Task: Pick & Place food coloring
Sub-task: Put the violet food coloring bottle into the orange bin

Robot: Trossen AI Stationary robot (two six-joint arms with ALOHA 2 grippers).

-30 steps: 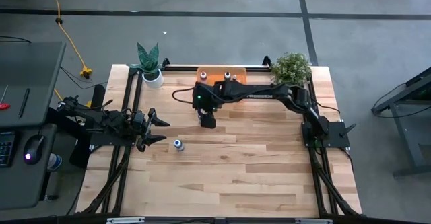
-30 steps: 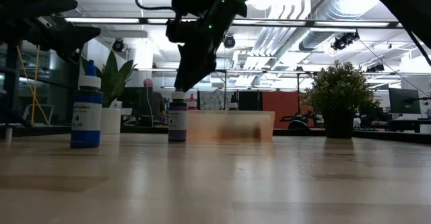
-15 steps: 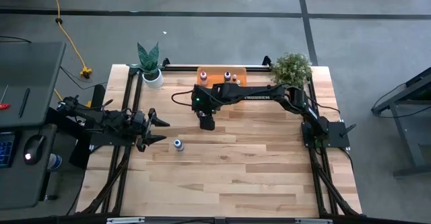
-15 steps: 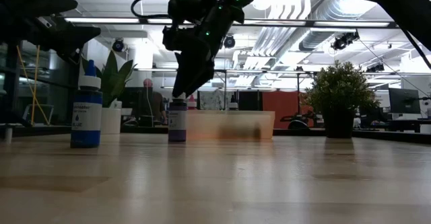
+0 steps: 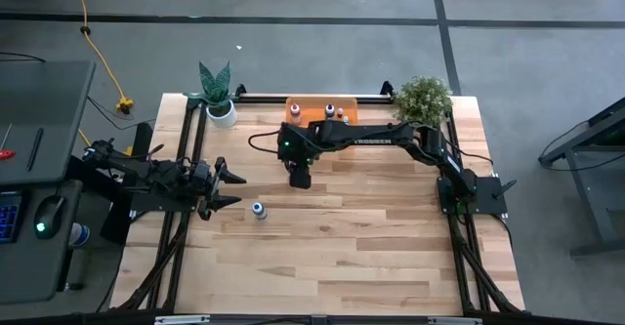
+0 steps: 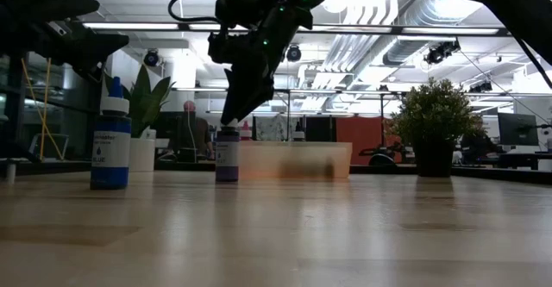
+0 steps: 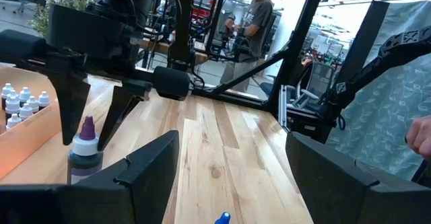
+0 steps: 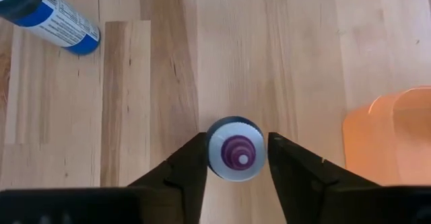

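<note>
- A pale wooden table (image 5: 332,247) stands on a grey floor; in the low view the room beyond it is a dim, hazy workshop.
- The right gripper (image 8: 237,158) points down at a slant over a purple bottle (image 8: 235,149) standing upright on the wood. Its 2 fingers (image 8: 185,167) flank the pale cap closely on both sides — whether they press it or just stand beside it cannot be told.
- From above, that bottle is hidden under the gripper; the low view shows its dark purple body (image 6: 228,155) below the fingers.
- An orange tray (image 8: 394,140) lies just to one side of the gripper, cut off at the picture edge. Small whitish droppers (image 7: 17,99) sit in it, only partly seen.
- A blue bottle (image 5: 258,209) stands upright apart from the right gripper, nearer the left gripper (image 5: 230,188), whose jaws are spread wide and empty at the table's left edge.
</note>
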